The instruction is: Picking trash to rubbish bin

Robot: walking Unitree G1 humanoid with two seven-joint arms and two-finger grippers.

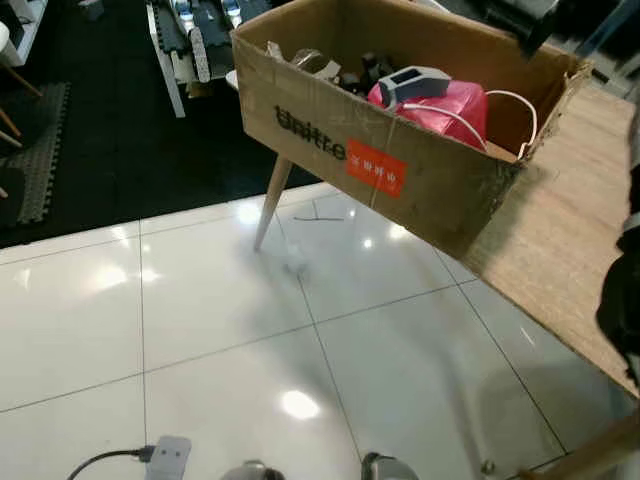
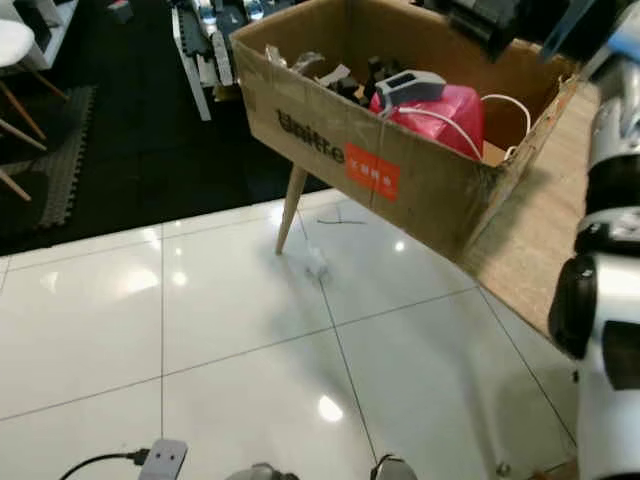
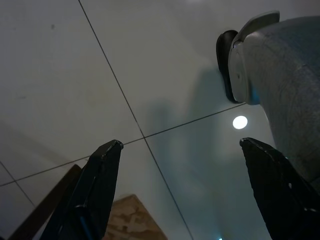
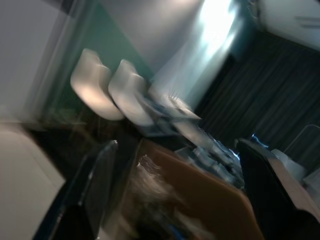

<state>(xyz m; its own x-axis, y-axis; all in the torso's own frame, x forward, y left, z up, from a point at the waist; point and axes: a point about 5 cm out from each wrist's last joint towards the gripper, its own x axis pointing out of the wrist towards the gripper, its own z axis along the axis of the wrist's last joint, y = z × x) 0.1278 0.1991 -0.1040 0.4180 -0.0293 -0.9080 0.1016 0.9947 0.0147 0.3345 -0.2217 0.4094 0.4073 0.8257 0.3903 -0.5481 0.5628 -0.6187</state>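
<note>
Nearest the head camera I see a grey part of my left arm with its black cable above the white tile floor (image 1: 200,330). Left gripper (image 3: 182,175) hangs over the floor, fingers wide apart, holding nothing; right gripper (image 4: 172,187) is raised toward the box, fingers spread, empty, view blurred. Cardboard box (image 1: 380,160) sits on the wooden table (image 1: 565,240) edge, holding a pink bag (image 1: 440,105) and other trash.

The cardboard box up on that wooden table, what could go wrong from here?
The cardboard box sits at the edge of the wooden table, one corner past it, so a nudge from the right arm beside it might tip it. The white cable draped over its contents could snag an open gripper reaching in.
</note>
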